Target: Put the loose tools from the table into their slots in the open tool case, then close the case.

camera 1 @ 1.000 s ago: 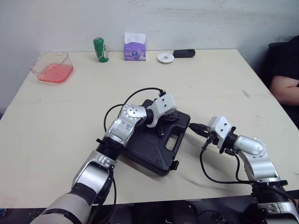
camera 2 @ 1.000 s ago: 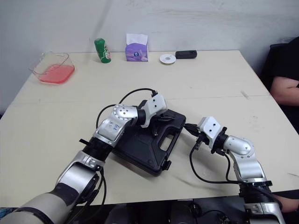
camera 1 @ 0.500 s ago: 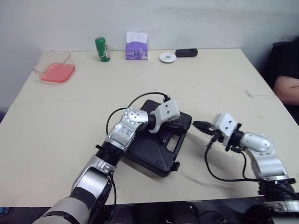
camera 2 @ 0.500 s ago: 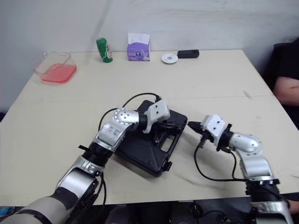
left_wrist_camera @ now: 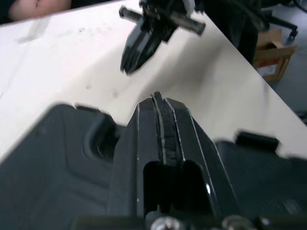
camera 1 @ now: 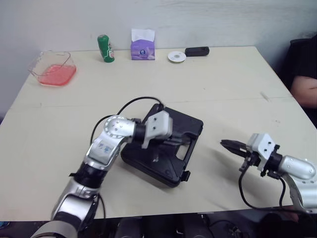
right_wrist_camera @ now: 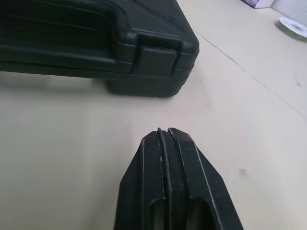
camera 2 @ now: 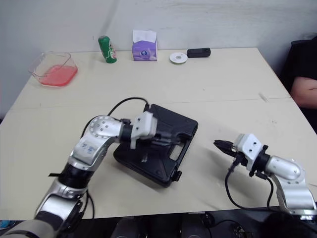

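**Tool case point(camera 1: 168, 161), lid down, lying askew on the table point(camera 1: 223, 84) towards its front edge.**
The left gripper point(camera 1: 179, 137) is moving above the lid beside the moulded handle with its fingers pressed together, probably so that it can bear flat on the shell and seat it. The right gripper point(camera 1: 227, 144), fingers likewise together, hangs over bare tabletop apart from the case on its right, apparently clear of the work. The case is black moulded plastic. A latch point(right_wrist_camera: 158, 60) lies flush at one corner, though whether it has caught cannot be told.
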Available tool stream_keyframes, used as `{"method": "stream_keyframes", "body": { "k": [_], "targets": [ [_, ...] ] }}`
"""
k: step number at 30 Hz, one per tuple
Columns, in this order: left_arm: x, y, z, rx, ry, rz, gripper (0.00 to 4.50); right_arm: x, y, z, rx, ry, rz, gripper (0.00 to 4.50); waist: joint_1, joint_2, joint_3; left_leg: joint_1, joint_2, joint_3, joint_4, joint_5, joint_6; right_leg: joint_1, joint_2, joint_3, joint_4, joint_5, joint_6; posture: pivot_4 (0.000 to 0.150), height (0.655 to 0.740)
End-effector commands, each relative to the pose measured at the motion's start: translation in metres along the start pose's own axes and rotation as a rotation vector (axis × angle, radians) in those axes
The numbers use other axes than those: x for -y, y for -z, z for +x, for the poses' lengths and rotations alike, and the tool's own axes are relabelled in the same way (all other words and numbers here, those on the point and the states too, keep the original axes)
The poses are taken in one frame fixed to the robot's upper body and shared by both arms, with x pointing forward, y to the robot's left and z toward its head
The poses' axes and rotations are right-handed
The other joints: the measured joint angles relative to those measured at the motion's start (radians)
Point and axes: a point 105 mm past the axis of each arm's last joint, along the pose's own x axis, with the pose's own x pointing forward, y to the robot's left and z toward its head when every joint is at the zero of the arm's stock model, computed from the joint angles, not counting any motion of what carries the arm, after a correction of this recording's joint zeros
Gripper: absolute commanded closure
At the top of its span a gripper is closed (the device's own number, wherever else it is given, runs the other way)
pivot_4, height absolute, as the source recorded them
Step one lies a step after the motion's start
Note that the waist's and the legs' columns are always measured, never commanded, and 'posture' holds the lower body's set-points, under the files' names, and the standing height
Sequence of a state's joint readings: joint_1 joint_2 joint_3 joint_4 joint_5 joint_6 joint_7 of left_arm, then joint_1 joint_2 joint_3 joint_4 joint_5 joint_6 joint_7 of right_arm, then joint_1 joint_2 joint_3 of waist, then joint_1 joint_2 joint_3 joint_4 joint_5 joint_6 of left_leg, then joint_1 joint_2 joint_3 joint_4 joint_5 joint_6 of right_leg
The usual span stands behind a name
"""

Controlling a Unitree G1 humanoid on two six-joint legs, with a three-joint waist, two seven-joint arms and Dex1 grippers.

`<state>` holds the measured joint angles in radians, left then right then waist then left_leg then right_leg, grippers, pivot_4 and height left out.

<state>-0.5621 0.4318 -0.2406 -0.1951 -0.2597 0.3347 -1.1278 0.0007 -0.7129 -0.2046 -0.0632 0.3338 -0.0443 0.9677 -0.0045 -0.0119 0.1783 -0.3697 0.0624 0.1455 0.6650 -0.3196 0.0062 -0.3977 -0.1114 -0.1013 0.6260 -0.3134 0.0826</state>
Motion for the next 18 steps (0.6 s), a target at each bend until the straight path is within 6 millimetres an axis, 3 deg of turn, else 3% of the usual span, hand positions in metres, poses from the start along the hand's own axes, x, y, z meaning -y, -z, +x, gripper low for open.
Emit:
{"method": "stream_keyframes", "body": {
  "k": [1, 9, 18],
  "targets": [
    [0.012, -0.019, -0.007, 0.067, 0.023, 0.021, 4.45, -0.007, -0.016, -0.002, 0.049, -0.024, -0.020, 4.50, 0.002, 0.000, 0.001, 0.000, 0.000, 0.000, 0.000, 0.000, 0.000, 0.000, -0.001, 0.000, 0.000, 0.000, 0.000, 0.150, 0.7400],
    [0.043, -0.005, -0.008, 0.003, 0.058, -0.016, 4.45, -0.053, -0.006, -0.007, 0.012, -0.173, 0.053, 4.50, 0.005, 0.000, 0.001, 0.000, -0.002, -0.002, 0.000, -0.001, 0.001, 0.001, -0.002, 0.000, -0.001, 0.000, 0.001, 0.150, 0.7400],
    [0.050, 0.025, -0.011, -0.128, -0.003, -0.024, 4.45, -0.083, 0.000, 0.002, 0.003, -0.267, 0.082, 4.50, 0.004, 0.000, 0.001, 0.000, -0.001, -0.002, 0.000, -0.001, 0.000, 0.001, -0.001, 0.001, -0.001, 0.000, 0.000, 0.150, 0.7400]
  ]
}}
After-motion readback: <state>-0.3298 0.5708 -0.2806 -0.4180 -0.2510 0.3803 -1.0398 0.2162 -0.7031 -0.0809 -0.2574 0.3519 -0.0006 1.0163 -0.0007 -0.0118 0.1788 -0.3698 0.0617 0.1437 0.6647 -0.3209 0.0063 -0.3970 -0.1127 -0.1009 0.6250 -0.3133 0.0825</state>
